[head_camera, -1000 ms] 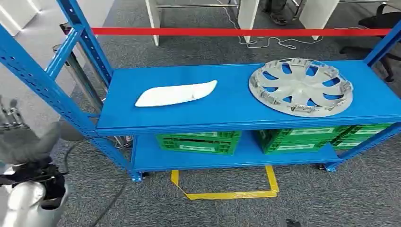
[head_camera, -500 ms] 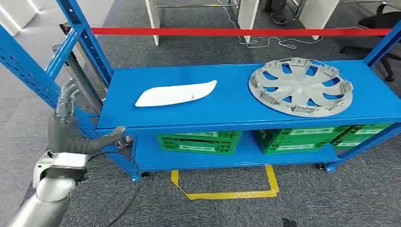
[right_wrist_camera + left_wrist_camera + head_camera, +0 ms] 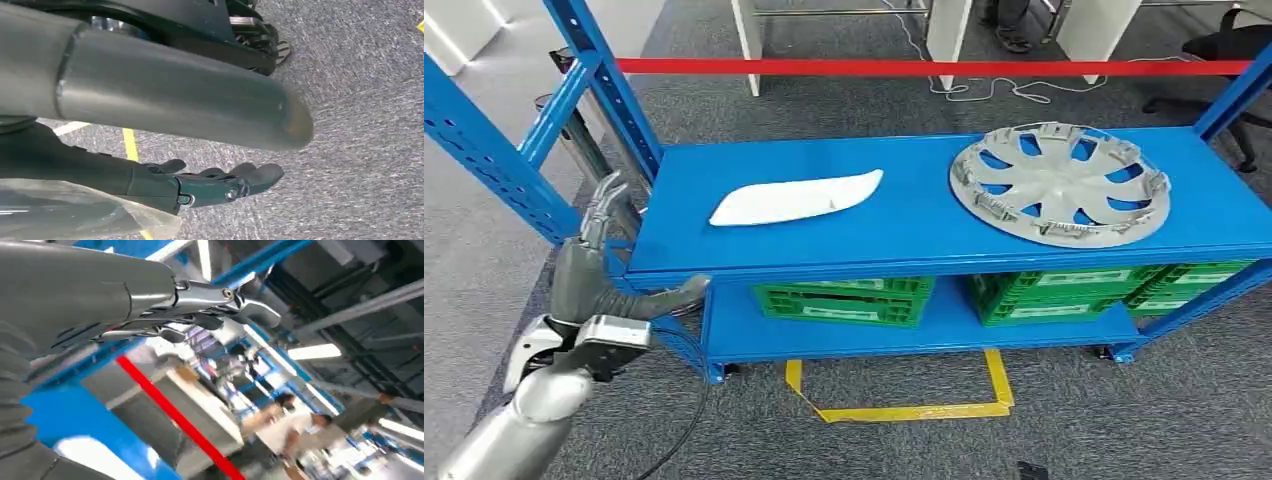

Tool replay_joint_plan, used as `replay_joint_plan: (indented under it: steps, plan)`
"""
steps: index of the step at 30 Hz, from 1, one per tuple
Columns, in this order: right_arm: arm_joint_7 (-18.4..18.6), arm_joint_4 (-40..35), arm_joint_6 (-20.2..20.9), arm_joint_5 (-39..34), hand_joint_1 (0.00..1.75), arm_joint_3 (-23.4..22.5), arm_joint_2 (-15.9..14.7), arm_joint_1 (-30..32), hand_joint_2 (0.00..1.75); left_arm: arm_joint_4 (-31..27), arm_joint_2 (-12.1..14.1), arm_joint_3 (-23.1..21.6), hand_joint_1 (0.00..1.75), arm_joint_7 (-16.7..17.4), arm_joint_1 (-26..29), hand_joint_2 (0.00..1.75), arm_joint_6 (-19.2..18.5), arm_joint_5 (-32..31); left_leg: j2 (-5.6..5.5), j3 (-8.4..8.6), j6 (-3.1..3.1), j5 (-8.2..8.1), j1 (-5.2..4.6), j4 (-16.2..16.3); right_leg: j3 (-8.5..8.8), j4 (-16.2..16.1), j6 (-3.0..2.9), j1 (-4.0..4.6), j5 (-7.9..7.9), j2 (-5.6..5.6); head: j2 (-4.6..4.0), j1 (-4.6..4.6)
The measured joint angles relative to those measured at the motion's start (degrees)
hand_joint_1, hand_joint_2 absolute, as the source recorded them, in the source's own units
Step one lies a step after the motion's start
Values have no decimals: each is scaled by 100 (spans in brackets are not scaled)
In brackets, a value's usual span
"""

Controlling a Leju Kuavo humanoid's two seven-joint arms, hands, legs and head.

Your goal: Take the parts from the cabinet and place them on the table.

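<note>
On the blue cabinet's upper shelf [image 3: 924, 225]: white elongated part [image 3: 796, 198] lying flat, left portion; silver wheel cover [image 3: 1060, 183] lying flat, right portion, well apart. Left hand [image 3: 596, 270]: raised beside the shelf's left front corner, fingers spread, holding nothing. Right hand [image 3: 220, 182]: over grey carpet, fingers extended, empty. Lower shelf: green crates [image 3: 844, 300].

Blue cabinet [image 3: 924, 240], white part [image 3: 796, 198], silver wheel cover [image 3: 1060, 183], green crates [image 3: 844, 300].

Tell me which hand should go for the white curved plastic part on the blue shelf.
Left. The left hand is raised, open, beside the blue shelf near the white curved plastic part; the right hand hangs over the floor.
</note>
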Motion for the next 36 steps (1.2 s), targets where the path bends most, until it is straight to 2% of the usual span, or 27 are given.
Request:
replay_joint_plan:
  steps: [7,13,20,24,36]
  plan:
    - [122,17,-9,44,0,-33,13,16,0,24,-210,-190,0,5,12,0,18,37,0,0,0,0,-1,0,2,0,0,0,0,0,0,2]
    - [116,17,11,120,0,-33,13,17,0,24,-271,-269,0,5,91,0,55,34,0,0,0,0,-1,0,1,0,0,0,0,0,0,0]
    - [-301,17,9,129,0,-37,9,14,0,24,-321,-354,0,-8,126,0,120,-35,0,0,0,0,0,0,3,0,0,0,0,0,0,2]
    - [-409,17,31,136,0,-37,0,12,0,24,-330,-385,0,-9,135,0,138,-42,0,0,0,0,-1,0,2,0,0,0,0,-1,0,2]
    - [-197,17,61,184,0,-37,0,14,0,39,-372,-487,0,-9,131,0,138,-42,0,0,0,0,-1,0,1,0,0,0,0,0,0,0]
